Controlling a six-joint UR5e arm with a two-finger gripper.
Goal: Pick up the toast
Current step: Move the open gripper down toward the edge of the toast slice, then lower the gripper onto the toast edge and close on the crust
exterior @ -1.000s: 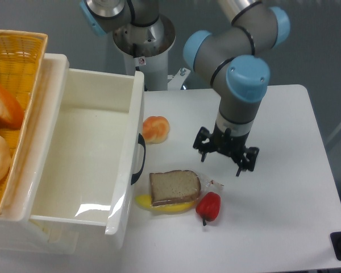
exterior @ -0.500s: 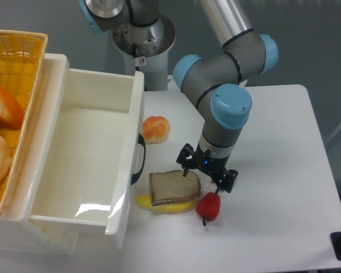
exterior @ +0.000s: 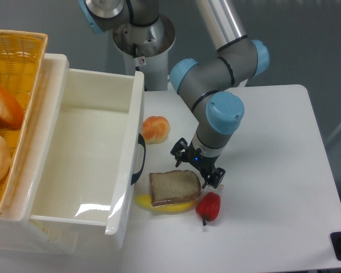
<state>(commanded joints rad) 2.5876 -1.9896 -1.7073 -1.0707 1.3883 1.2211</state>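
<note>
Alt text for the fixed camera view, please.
The gripper, jaws open, hovers over the right edge of the toast, which lies on a banana beside a red pepper on the white table.

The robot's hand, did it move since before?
Yes. The hand moved left toward the white bin and now sits over the toast's right edge.

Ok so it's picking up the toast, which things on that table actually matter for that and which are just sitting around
Part of the job:
- toast, lying partly on the banana
- pincer, open, at the toast's upper right edge

Just lying about:
- banana, under the toast
- red pepper, right of the toast
- round bun
- white bin
- wicker basket holding other foods
</note>
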